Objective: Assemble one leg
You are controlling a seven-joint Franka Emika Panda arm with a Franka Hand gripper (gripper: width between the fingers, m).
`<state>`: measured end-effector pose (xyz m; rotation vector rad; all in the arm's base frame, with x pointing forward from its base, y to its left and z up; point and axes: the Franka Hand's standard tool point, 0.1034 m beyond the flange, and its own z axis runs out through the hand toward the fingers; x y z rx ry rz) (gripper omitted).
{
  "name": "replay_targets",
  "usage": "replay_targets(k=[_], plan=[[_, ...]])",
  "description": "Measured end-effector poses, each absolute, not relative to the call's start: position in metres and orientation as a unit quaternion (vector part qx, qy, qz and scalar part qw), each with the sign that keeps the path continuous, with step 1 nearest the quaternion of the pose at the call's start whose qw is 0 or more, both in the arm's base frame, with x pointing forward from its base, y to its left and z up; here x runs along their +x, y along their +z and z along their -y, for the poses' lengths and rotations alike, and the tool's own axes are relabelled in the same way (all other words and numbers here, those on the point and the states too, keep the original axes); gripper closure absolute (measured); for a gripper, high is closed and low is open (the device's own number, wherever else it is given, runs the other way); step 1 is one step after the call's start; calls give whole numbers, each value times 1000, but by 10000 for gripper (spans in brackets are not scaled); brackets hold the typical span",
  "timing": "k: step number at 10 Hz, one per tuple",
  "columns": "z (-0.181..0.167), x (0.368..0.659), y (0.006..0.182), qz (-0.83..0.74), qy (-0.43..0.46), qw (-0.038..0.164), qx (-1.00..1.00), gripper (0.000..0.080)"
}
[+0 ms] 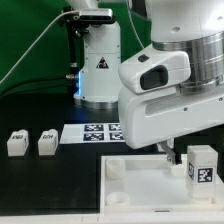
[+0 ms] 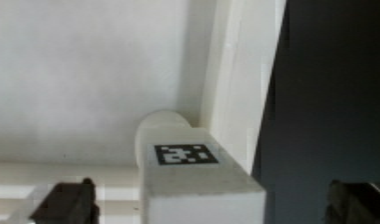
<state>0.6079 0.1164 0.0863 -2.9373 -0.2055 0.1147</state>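
Observation:
In the wrist view a leg (image 2: 197, 185), a white post with a black-and-white tag (image 2: 183, 155), sits between my gripper's (image 2: 208, 200) dark fingertips (image 2: 64, 200). There is a gap on each side, so the gripper is open and touches nothing. The leg rests on the white top (image 2: 80, 70) beside its raised rim. In the exterior view the gripper (image 1: 168, 152) hangs low over the top (image 1: 135, 185), mostly hidden by the arm. A tagged leg (image 1: 201, 163) stands upright at the top's right end. Two more legs (image 1: 17, 143) (image 1: 47, 143) lie at the exterior view's left.
The marker board (image 1: 95, 133) lies flat behind the top. The base of my white robot arm (image 1: 100, 65) with cables rises at the back. The table is black around the parts.

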Motion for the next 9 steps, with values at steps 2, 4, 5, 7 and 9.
replay_targets(k=[2, 4, 5, 7, 9], plan=[[-113, 623, 92, 36, 38, 77, -996, 150], [-114, 622, 89, 27, 38, 77, -996, 150], [-115, 622, 86, 26, 29, 77, -996, 150], [-117, 617, 79, 30, 26, 76, -996, 150], [-118, 617, 79, 30, 22, 76, -996, 150]])
